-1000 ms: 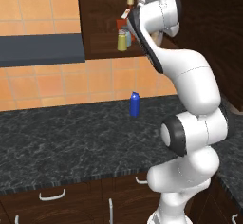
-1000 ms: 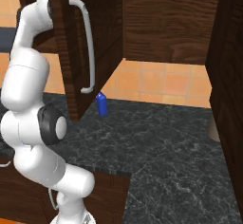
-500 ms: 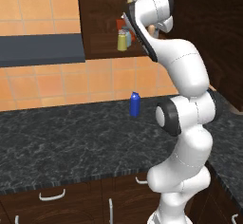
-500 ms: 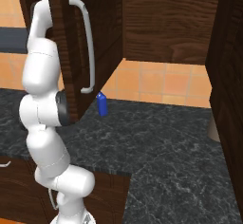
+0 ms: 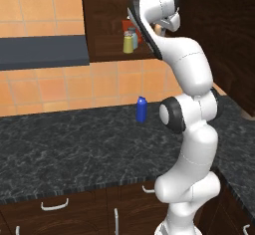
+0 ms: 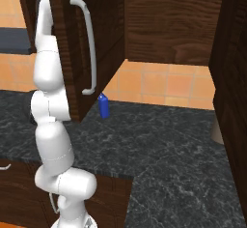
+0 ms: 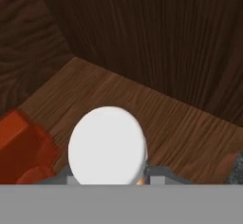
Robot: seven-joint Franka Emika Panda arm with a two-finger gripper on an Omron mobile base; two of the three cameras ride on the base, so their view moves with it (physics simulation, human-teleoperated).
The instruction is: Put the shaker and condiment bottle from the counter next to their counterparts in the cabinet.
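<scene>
Inside the cabinet, the pincer is clenched on the condiment bottle, whose pale cap sits between the fingertips above the wooden shelf. The red bottle stands just beside it to the left. The shaker stands on the shelf, left of the arm. A blue bottle stands far back on the tabletop.

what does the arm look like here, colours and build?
Glossy white rounded links stacked in bulbous segments, with dark grey disc joints at the elbow. A dark panel runs along the upper forearm. No cables or markings visible. The right base view shows the same white segments.
</scene>
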